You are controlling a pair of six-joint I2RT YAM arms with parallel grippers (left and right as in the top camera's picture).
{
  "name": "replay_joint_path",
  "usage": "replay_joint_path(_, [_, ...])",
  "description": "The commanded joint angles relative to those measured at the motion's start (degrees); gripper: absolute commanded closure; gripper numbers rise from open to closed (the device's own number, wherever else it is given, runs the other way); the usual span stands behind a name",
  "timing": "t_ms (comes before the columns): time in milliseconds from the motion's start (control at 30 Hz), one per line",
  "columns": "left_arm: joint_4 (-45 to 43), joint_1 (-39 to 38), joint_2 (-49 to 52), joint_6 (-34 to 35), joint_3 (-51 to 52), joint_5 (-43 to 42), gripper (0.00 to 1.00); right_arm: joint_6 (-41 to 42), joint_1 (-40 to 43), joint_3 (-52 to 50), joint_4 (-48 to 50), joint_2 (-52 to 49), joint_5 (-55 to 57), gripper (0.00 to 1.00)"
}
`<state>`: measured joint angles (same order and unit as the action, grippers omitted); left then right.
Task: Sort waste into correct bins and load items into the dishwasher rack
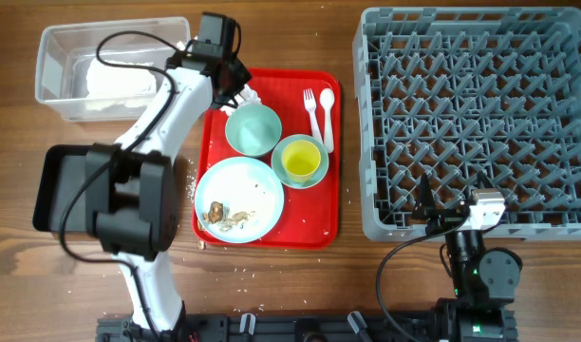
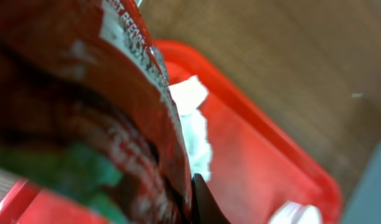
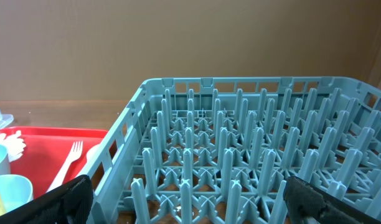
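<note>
- A red wrapper (image 2: 116, 124) with white print is pinched in the left gripper (image 1: 235, 84). The jaws are closed narrowly on it, at the far left corner of the red tray (image 1: 319, 223).
- A crumpled white napkin (image 2: 193, 124) is seen just below the jaws, lying on the tray and not gripped.
- The step in hand is judged to be waste sorting: the wrapper is grasped but not yet carried off.
- The next move calls for a lift clear of the tray rim, then a carry to a bin. The clear tub (image 1: 58, 43) lies near the jaws, off the tray's far left side, and white matter is seen in it. The black tray (image 1: 48, 190) lies farther back along the arm.
- Which bin suits the wrapper cannot be told.
- The plate (image 1: 253, 185) with food scraps, bowl (image 1: 253, 128), cup (image 1: 301, 160), fork (image 1: 310, 104) and spoon (image 1: 327, 114) are left on the tray, apart from the jaws.
- The right gripper (image 3: 190, 199) is held wide and holds nothing, with the rack (image 1: 366, 142) straight ahead of its jaws.
</note>
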<state>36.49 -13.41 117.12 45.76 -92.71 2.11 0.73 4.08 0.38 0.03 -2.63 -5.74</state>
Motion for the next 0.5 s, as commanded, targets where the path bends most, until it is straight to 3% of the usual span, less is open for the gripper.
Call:
replay_joint_path(0, [-0.5,0.0,-5.8,-0.1,-0.2,1.1,0.96,-0.6,0.3,-0.1,0.3,0.2,0.5,0.00])
replay_joint_path(300, [-5.9,12.2,-7.2,0.2,-0.2,7.6,0.93,-0.6,0.3,-0.1,0.2,0.2,0.5,0.00])
replay_joint_path(333, [-6.1,13.8,-7.2,0.2,-0.2,7.6,0.79,-0.6,0.3,-0.1,0.2,0.2,0.5,0.00])
replay_joint_path(367, [-6.1,15.6,-7.1,0.2,-0.2,7.6,0.42,-0.6,0.3,-0.1,0.2,0.2,0.5,0.00])
replay_joint_path(467, [-5.8,18.8,-6.8,0.1,-0.2,7.4,0.36,-0.6,0.3,-0.1,0.3,0.2,0.5,0.00])
